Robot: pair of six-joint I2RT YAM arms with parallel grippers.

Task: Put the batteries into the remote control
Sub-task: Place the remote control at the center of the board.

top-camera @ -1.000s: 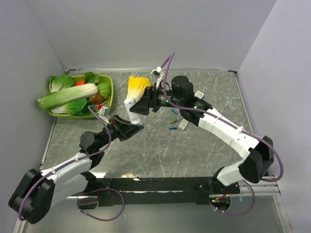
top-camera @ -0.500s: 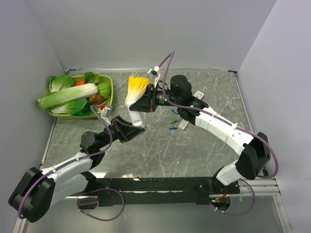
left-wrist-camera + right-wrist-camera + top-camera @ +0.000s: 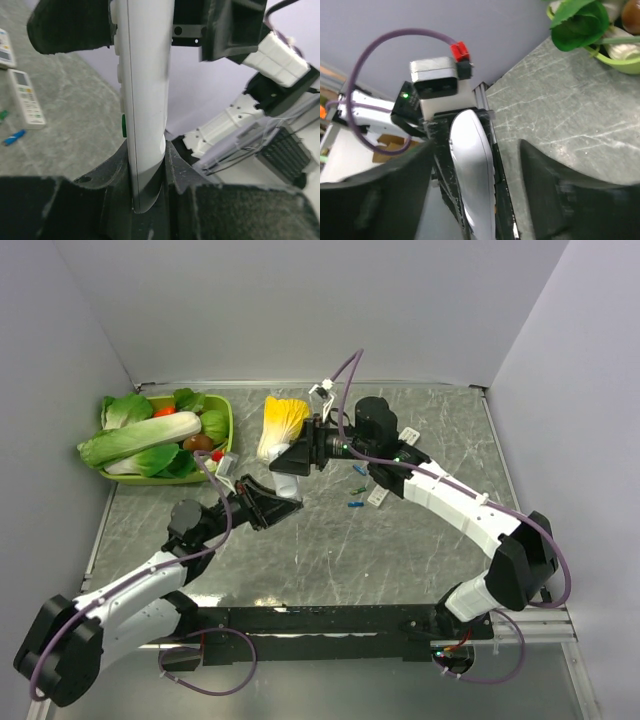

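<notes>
two claws meet on one white remote control (image 3: pixel 145 85). the left claw (image 3: pixel 146 170) is clenched on its lower end and stands it almost upright in the wrist view, buttons along one edge with a green button (image 3: pixel 122 125) low down. the right claw (image 3: pixel 476 147) is spread, one finger on each side of the far end with space showing on both sides, so i judge it released rather than grasping. holding the remote control by one end, off the counter (image 3: pixel 75 115), looks meant to leave the rest of its body free for the other claw to work on the battery cover. whether that cover is on or off i cannot tell.

the batteries (image 3: pixel 14 137) are in neither claw: a blue one and a green one lie on the grey counter, near two other white remotes (image 3: pixel 25 97) lying flat. in the top view a green basket (image 3: pixel 228 430) of vegetables sits at the left, and a yellow leafy cabbage (image 3: pixel 283 415) lies just beyond the claws.

the nearer spare remote has a small display and rows of buttons, too small to read, and no brand shows on the held one
</notes>
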